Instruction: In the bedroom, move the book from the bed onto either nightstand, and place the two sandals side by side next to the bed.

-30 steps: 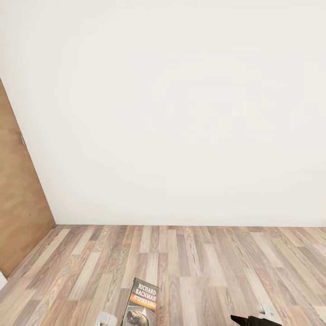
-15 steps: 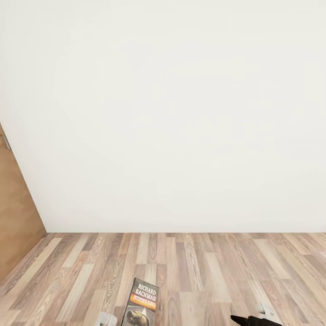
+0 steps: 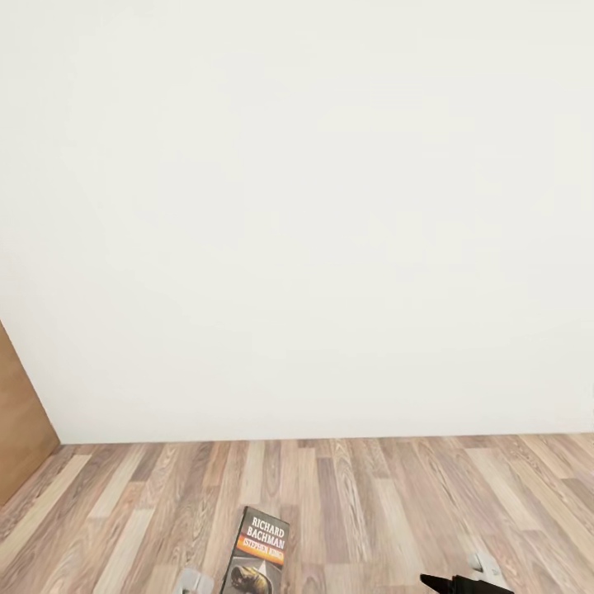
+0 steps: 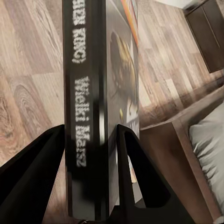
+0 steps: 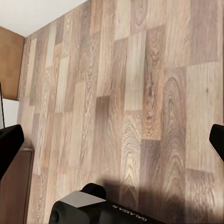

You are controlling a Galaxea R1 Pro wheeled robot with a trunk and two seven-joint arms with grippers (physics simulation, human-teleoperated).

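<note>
My left gripper is shut on the book, a thin dark paperback. Its spine stands upright between the two black fingers. In the head view the book rises at the lower edge, showing white "Richard Bachman" lettering and an orange band. A corner of the bed, with dark wood frame and light-grey mattress, lies beyond the book in the left wrist view. My right gripper hangs open over bare plank floor, and its black tip shows low in the head view. The sandals and the nightstand are out of view.
A plain white wall stands straight ahead above the wood-plank floor. A brown door shows at the far left. A long dark dresser stands further off in the left wrist view.
The head view has shifted: the door has slid towards the left edge and the wall's foot sits lower. The book and both grippers hold the same places in the picture.
</note>
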